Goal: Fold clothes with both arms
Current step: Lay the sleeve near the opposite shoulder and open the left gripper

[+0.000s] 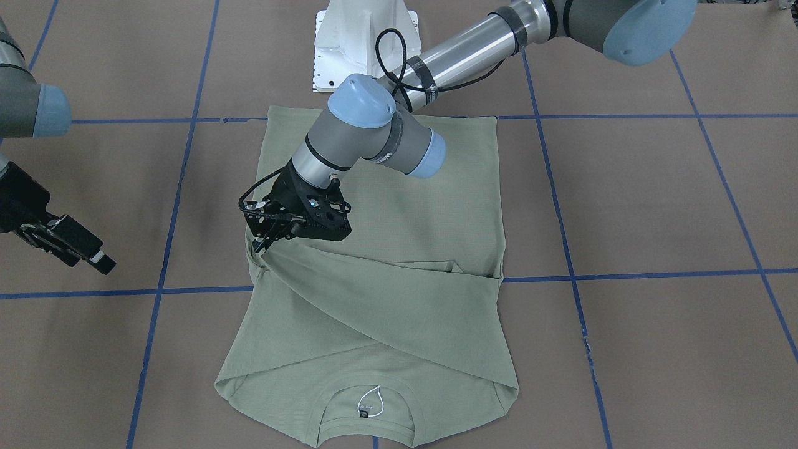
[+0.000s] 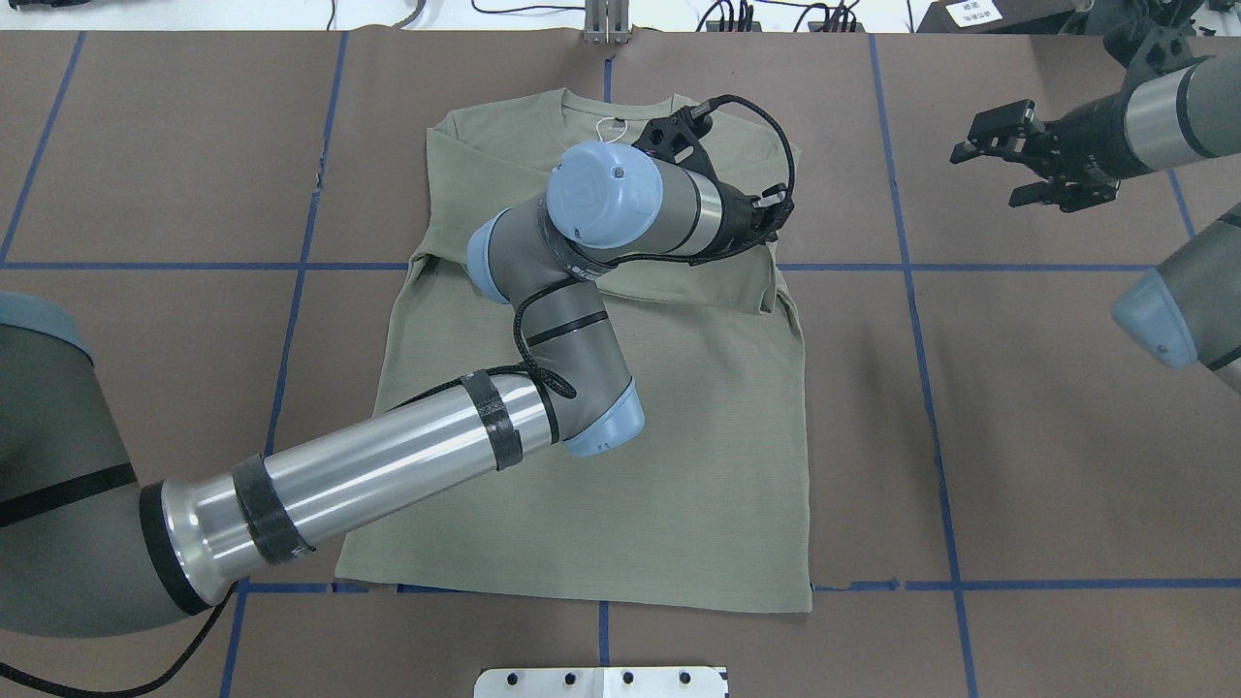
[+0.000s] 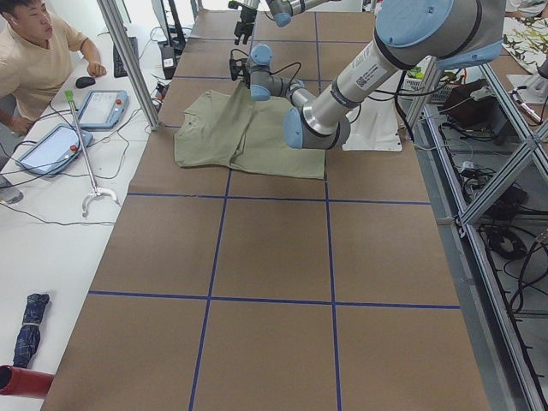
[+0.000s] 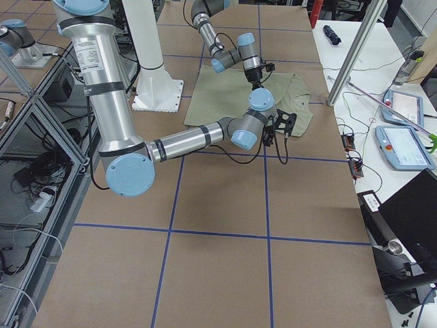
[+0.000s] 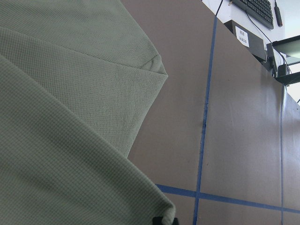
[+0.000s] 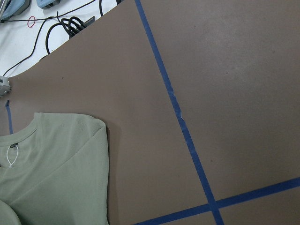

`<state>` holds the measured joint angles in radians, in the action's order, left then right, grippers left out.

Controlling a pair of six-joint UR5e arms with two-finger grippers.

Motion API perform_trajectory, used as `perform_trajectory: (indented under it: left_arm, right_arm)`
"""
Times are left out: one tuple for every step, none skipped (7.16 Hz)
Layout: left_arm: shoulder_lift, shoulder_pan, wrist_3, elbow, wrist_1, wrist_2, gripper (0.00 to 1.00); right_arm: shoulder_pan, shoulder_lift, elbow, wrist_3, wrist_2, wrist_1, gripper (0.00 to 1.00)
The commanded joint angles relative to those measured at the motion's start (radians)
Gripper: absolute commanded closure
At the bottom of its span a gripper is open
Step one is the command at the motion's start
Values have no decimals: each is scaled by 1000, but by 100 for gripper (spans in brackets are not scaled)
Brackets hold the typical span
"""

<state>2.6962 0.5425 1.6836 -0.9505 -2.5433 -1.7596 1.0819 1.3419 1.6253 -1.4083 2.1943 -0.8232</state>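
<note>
Sage shirt (image 1: 411, 231) edge pinched in left claw (image 1: 260, 246), right claw (image 1: 100, 259) well aside

I work at a brown table (image 3: 274, 257) gridded with blue tape lines (image 3: 330, 248). Along the table's side opposite my base runs a white desk (image 3: 60, 257) carrying two tablets (image 3: 101, 108) and a folded umbrella (image 3: 28, 325). A person (image 3: 34, 51) sits there. An aluminium post (image 3: 128, 64) stands at that table edge.
</note>
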Motion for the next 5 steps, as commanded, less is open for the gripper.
perform_trajectory:
  left_arm:
    - [2,1,2,-5,0,0,33]
    - [2,1,5,-19,0,0,27]
    - [2,5,8,-43,1,0,27]
    - [-15,14,5,-101,9,-6,27]
    - [-91,20,2,-191,15,-9,27]
  right_arm:
    - [-2,2,1,-7,-8,-1,0]
    - [-2,0,2,-14,-10,-1,0]
    - [-4,0,5,-17,-10,-1,0]
    - [-29,0,5,-38,-13,-1,0]
    - [-74,0,27,-99,-33,-1,0]
